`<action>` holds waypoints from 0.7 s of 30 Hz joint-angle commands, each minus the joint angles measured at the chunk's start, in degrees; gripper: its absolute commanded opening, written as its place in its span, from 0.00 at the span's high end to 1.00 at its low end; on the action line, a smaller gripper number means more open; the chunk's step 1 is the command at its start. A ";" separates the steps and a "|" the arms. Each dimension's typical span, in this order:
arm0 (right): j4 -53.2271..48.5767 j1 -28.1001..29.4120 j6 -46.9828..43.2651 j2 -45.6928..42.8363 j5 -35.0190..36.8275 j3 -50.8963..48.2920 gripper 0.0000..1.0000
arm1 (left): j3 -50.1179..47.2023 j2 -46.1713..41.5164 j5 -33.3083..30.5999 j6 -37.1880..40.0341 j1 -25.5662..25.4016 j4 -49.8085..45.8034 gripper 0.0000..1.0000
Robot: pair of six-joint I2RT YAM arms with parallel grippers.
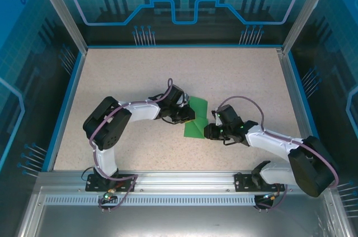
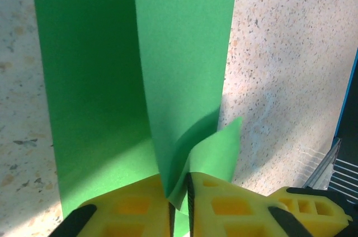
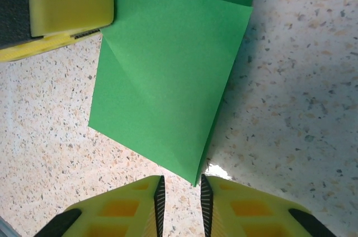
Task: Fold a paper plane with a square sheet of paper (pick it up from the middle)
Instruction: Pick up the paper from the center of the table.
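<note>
Bright green square sheet of paper [image 1: 197,119] sits about mid-table on the speckled beige table [image 1: 140,75], slightly nearer the near edge than the far one, between the two grippers. It is not flat: it is part-folded, with one panel lying on the table and another lifted into a standing flap

Left gripper [image 2: 179,195]: yellow fingers closed to a sliver, with the base of the raised flap pinched between the black pads. The flap runs up and away from the fingertips as a ridge. In the wrist view the flat panel lies to its left and bare table to its right. So the left has hold of the sheet at a fold, on the sheet's left side as seen from above

Right gripper [image 3: 180,185]: jaws a narrow gap apart, table visible through the gap, nothing clamped. The sheet's nearest corner points straight at the gap and ends right at the fingertips — cannot tell if it touches them. A faint diagonal crease crosses the panel facing this camera. One yellow finger [image 3: 61,8] of the left gripper shows at the top left there, on the sheet's edge

From above, the two grippers face each other across the sheet — left at its left edge, right at its near right corner, both low over the table
</note>
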 commanded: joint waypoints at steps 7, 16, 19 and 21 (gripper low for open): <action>13.91 -4.26 8.01 -3.60 -7.87 -6.79 0.60 | 2.36 -0.83 2.75 -0.02 -0.31 0.94 0.99; 25.97 -6.92 18.19 -5.84 -10.54 -10.04 0.40 | 3.94 -4.20 6.17 -1.47 1.14 0.95 1.00; 30.06 -7.77 22.74 -7.87 -9.34 -12.22 0.38 | 4.80 -5.54 7.77 -2.06 1.99 0.41 1.00; 30.01 -7.87 24.35 -9.52 -8.16 -12.85 0.36 | 5.35 -6.39 8.64 -2.29 2.47 0.22 1.00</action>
